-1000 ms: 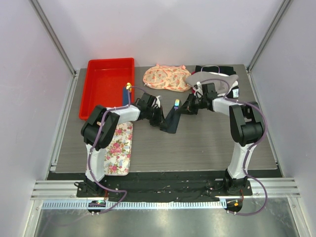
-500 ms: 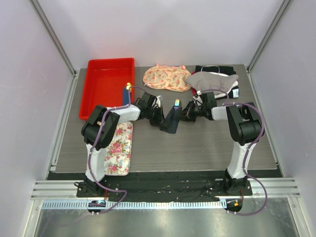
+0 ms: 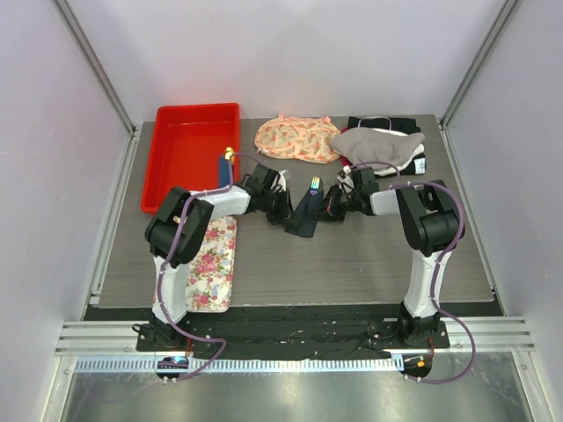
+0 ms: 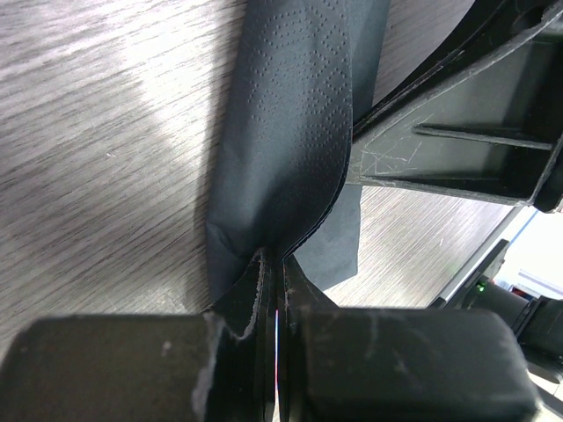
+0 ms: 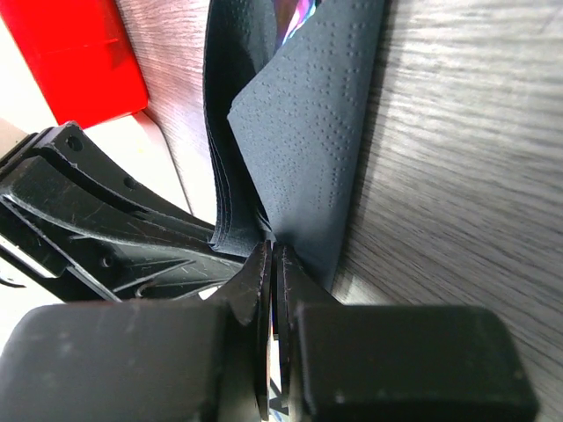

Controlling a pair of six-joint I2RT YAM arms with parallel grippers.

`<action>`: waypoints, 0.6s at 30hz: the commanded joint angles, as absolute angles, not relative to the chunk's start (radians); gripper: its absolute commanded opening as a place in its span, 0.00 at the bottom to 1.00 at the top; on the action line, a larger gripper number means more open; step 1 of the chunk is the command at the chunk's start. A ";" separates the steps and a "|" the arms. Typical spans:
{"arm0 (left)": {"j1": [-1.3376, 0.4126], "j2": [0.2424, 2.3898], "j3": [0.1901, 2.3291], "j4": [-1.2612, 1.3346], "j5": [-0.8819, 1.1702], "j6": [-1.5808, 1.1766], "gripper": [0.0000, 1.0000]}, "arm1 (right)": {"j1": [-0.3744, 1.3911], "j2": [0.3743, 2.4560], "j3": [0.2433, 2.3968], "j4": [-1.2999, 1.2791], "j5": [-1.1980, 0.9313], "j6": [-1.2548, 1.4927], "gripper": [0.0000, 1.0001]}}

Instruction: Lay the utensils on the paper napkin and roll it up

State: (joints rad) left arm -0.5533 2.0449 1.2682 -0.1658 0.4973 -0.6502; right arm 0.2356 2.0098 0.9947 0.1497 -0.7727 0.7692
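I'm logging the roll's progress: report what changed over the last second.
The right gripper, shut on the thin dark navy paper napkin, drew closer to the left gripper, coming down onto the sheet. The left gripper kept its pinch in place; the red plastic tray stayed.

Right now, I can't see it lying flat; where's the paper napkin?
Mid-table in the top view, the paper napkin is pinched between left gripper and right gripper, in front of the orange pouch.

I see the dark paper napkin on the grey wood-grain counter, pinched between my left end effector and right end effector; the red plastic tray lies behind the left.
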 commanded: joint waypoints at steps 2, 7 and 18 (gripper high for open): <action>-0.549 2.005 1.295 -0.201 0.452 -0.667 0.00 | 0.244 2.052 1.002 0.049 -0.646 0.692 0.01; -0.557 1.953 1.313 -0.189 0.492 -0.713 0.00 | 0.252 2.054 1.000 0.029 -0.609 0.677 0.01; -0.580 1.950 1.292 -0.043 0.606 -0.836 0.00 | 0.259 2.060 1.003 0.023 -0.591 0.676 0.01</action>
State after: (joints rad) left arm -0.5613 1.9766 1.2762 -0.1268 0.5407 -0.7845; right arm 0.2478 2.0102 1.0161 0.1032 -0.7536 0.7433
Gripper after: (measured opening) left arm 0.021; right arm 0.054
